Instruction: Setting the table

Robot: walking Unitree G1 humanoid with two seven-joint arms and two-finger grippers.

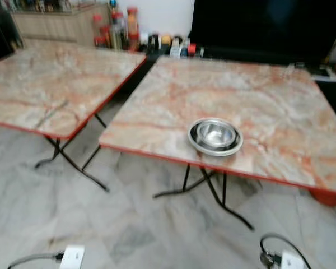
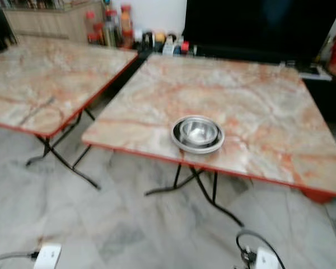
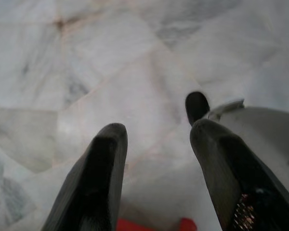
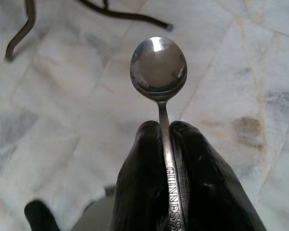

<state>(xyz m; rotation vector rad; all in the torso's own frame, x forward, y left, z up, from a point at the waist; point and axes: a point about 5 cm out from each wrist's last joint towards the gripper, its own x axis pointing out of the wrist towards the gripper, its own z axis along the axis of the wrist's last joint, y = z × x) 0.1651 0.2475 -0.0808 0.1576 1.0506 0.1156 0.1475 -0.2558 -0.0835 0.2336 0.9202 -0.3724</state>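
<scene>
Carrying step. The right hand (image 4: 164, 144) was clamped on a spoon (image 4: 159, 65), bowl outward, above the floor; the left hand (image 3: 154, 163) hung open and empty. The head views added a steel bowl (image 1: 215, 134) in a plate (image 1: 197, 143) on the nearer desk (image 1: 257, 101). Next, presumably: approach and lay the spoon beside them.

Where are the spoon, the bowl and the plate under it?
spoon (image 4: 158, 65): right wrist view, middle of its bowl end.
bowl (image 1: 215, 134): left eye view, its shiny inside.
plate (image 1: 194, 143): left eye view, its left rim.
</scene>
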